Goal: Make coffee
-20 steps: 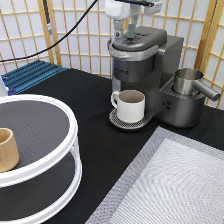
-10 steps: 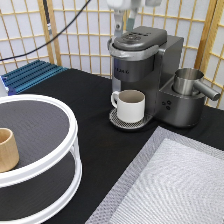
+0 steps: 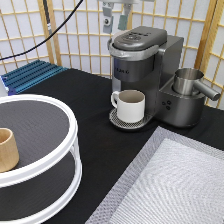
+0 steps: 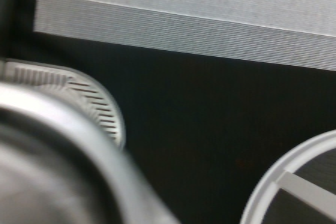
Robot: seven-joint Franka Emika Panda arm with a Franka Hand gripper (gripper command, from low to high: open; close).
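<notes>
Above the coffee maker [image 3: 141, 75], the gripper [image 3: 115, 21] has risen, jaws apart.

white end effector [image 3: 115, 20] with grey fingers, black cable [image 3: 47, 20]

A black table [image 3: 100, 150] carries everything here. On its far side, toward the exterior view's right, stands a grey single-serve coffee machine [image 3: 145, 70], closed on top, with a cream handled mug [image 3: 130, 105] set on its round drip tray [image 3: 117, 121]. Just right of the machine body, a metal frothing jug [image 3: 189, 82] sits in the machine's side unit. A white two-tier turntable shelf [image 3: 37, 150] fills the near left. A grey woven mat [image 3: 175, 185] lies flat on the near right. At the far left lies a blue ribbed tray [image 3: 32, 75].
</notes>
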